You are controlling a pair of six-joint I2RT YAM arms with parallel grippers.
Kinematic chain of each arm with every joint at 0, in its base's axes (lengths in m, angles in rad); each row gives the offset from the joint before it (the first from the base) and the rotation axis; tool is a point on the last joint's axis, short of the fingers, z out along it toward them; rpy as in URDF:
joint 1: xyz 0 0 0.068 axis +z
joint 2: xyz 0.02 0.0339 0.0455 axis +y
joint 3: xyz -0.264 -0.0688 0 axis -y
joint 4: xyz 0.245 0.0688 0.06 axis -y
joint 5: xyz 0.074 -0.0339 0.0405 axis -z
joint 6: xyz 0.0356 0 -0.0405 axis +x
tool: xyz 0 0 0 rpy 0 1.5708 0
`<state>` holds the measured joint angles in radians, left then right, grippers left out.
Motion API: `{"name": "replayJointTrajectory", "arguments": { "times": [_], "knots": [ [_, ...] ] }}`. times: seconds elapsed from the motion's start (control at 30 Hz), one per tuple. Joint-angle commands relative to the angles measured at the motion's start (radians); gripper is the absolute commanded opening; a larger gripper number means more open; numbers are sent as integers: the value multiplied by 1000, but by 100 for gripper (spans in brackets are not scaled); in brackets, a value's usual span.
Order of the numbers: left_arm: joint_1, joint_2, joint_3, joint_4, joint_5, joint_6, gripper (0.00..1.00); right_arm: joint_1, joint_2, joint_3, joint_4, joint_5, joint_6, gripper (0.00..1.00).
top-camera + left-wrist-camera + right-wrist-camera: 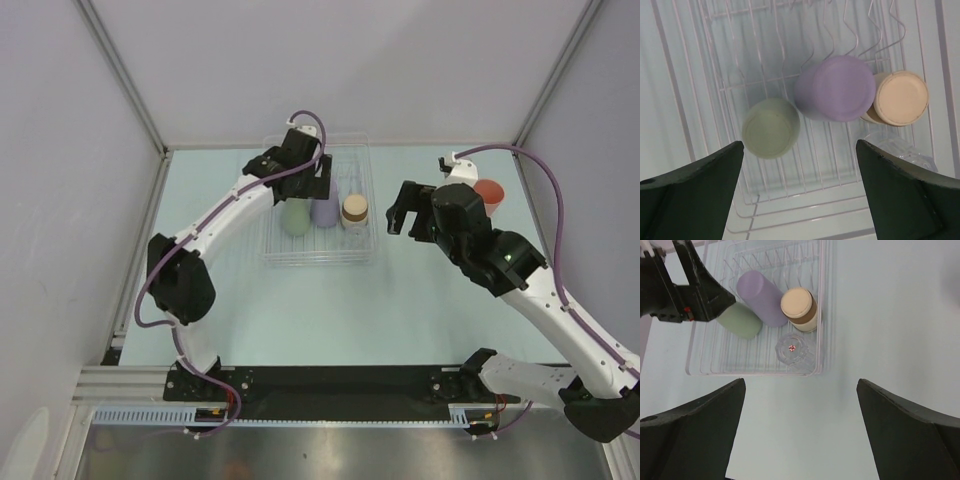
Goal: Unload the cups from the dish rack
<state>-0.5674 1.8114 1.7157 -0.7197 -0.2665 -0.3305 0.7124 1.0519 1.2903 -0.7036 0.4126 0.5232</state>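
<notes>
The clear dish rack [275, 245] stands at mid-table. Inside it are a pale green cup [296, 217], a lavender cup [324, 210] and a cup with a tan round top [354, 209]. In the left wrist view the green cup [771, 128], lavender cup [837, 89] and tan-topped cup [901, 98] lie below my open, empty left gripper [800, 192]. My left gripper [308, 188] hovers over the rack's back half. My right gripper [398, 218] is open and empty just right of the rack. A salmon-pink cup [490, 195] stands on the table behind the right arm.
A small clear glass [796, 351] sits in the rack's near right corner, by the tan-topped cup [799, 307]. The rack's rim [826, 315] and my left gripper [690, 290] show in the right wrist view. White walls enclose the table at the back and sides.
</notes>
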Motion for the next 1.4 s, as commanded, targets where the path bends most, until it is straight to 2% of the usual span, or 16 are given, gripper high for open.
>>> {"name": "replayJointTrajectory", "arguments": {
  "times": [0.0, 0.2, 0.47, 0.63, 0.97, 1.17, 1.23, 1.27, 1.3, 1.37],
  "knots": [
    [-23, 63, 123, 55, 9, 59, 100, 4, -3, -6, -39, 25, -18, 100],
    [-63, 144, 177, 95, 21, 91, 100, 2, -6, -6, -34, 15, -38, 100],
    [-63, 230, 219, 115, 12, 94, 100, -10, -18, -14, -51, 8, -54, 100],
    [-57, 255, 236, 118, -33, 65, 100, -28, -21, -20, -56, -3, -68, 100],
    [-43, 301, 265, 105, -10, 42, 100, -74, -23, -57, -31, -54, -78, 100],
    [-38, 302, 257, 95, -5, 35, 88, -100, -29, -75, -23, -72, -83, 100],
    [-37, 298, 254, 94, -2, 33, 78, -105, -32, -80, -20, -78, -81, 100],
    [-38, 295, 252, 91, -5, 28, 69, -105, -33, -88, -17, -81, -83, 100],
    [-38, 293, 254, 89, -8, 27, 52, -108, -36, -89, -16, -83, -80, 100],
    [-38, 292, 254, 82, -7, 28, 38, -110, -38, -95, -13, -92, -77, 100]
  ]
}}
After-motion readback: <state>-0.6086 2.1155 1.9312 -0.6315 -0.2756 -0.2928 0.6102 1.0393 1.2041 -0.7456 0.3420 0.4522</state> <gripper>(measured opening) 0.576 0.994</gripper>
